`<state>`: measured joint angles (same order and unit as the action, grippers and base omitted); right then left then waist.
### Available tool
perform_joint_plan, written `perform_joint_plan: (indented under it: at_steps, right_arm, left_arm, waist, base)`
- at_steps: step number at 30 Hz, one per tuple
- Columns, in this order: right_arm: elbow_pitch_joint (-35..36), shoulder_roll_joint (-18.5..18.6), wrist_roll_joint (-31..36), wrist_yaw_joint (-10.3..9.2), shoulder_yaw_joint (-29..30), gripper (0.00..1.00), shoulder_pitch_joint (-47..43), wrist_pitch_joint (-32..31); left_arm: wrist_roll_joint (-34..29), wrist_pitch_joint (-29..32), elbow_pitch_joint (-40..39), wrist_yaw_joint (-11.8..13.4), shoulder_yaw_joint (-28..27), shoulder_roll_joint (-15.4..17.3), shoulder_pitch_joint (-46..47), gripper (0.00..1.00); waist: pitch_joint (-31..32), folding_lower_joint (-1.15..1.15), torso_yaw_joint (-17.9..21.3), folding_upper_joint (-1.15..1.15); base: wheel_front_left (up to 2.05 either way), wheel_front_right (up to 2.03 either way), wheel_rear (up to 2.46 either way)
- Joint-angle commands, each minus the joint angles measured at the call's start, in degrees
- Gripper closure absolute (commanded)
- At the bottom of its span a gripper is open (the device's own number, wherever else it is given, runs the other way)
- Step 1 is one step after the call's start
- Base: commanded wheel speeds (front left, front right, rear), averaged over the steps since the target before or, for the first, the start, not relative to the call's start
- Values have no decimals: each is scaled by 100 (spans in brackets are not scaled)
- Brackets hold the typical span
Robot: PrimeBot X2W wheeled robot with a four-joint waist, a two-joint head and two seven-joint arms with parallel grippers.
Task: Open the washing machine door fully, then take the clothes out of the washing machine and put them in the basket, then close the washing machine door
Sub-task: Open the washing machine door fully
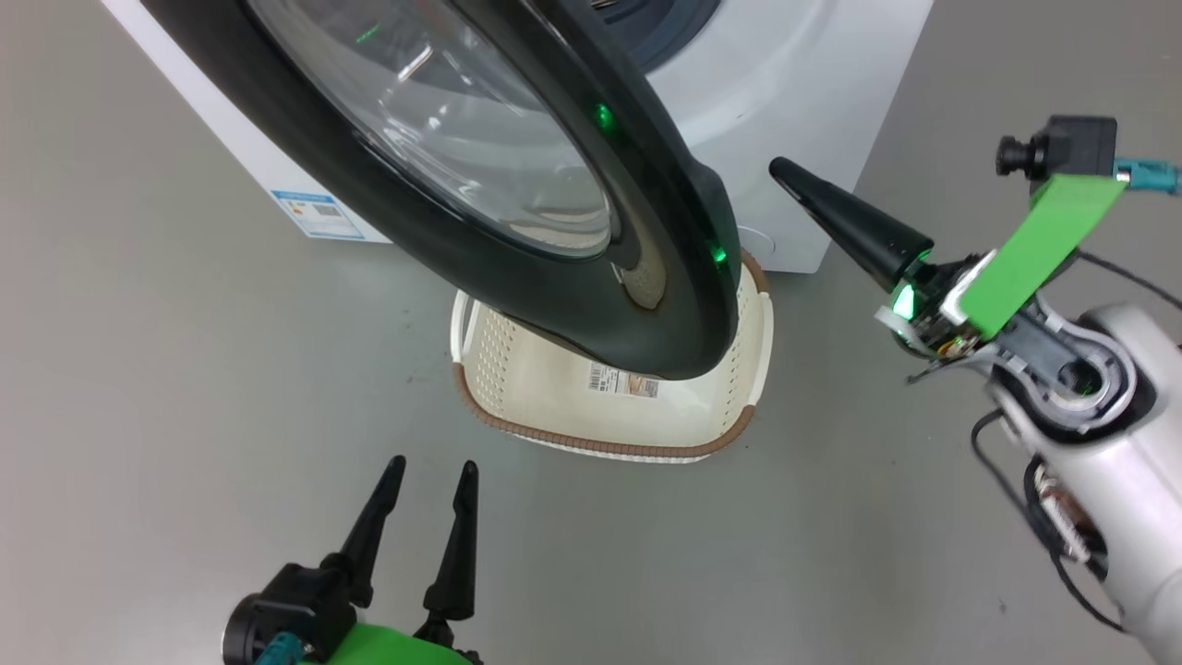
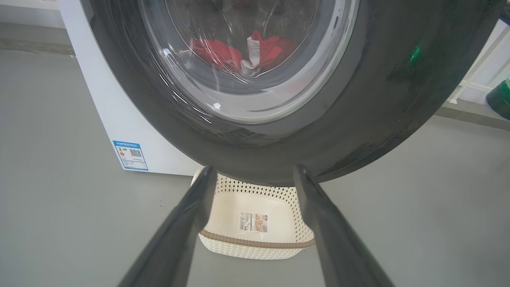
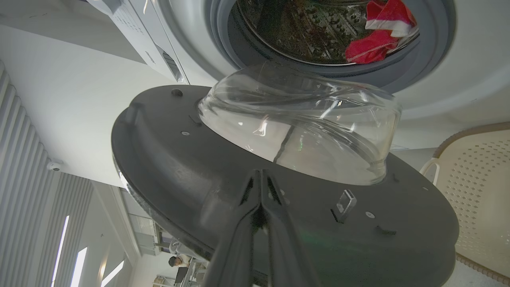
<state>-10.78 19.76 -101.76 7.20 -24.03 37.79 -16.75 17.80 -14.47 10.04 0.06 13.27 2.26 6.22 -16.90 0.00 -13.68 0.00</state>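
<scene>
Black-ringed glass, rigid and slick, the washing machine door (image 1: 683, 305) hangs part-open over the basket (image 1: 600, 445); I'd push its inner face with my pinched-shut right gripper (image 1: 781, 172), left gripper (image 1: 433, 464) spread, soft clothes (image 3: 374, 44) in the drum (image 3: 303, 36).

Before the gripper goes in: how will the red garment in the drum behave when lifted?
Probably floppy: the red garment lies crumpled in folds in the drum, so it should drape and trail from a pinch. Likely light, as the fabric looks thin. It sits at the drum's lip by the grey rubber ring, so it could drag there.
</scene>
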Motion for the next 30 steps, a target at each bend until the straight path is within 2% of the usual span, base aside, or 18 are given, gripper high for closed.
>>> perform_joint_plan:
  at_steps: [1,5,11,17,30]
  right_arm:
    - [-69,-44,-220,29,90,100,177,-391]
    - [-738,-141,-588,29,164,100,501,-1419]
    - [-1569,-306,-802,29,111,100,950,-2405]
    - [-1826,-460,-737,29,168,100,988,-2771]
    - [-1815,-787,-384,29,138,100,365,-3170]
  left_arm:
    - [30,-52,-126,42,-142,62,133,0]
    - [56,-52,-107,24,-69,62,152,0]
    - [120,-52,-99,24,41,62,179,0]
    - [194,-52,-109,63,105,62,124,0]
    - [263,-52,-142,154,148,62,-182,0]
  waist:
    - [-48,0,-46,0]
    - [-94,0,-97,0]
    - [-130,0,-224,0]
    - [-51,0,-407,0]
    - [423,0,-876,0]
  base:
    - [0,0,0]
    - [0,0,0]
    - [0,0,0]
    - [0,0,0]
    - [0,0,0]
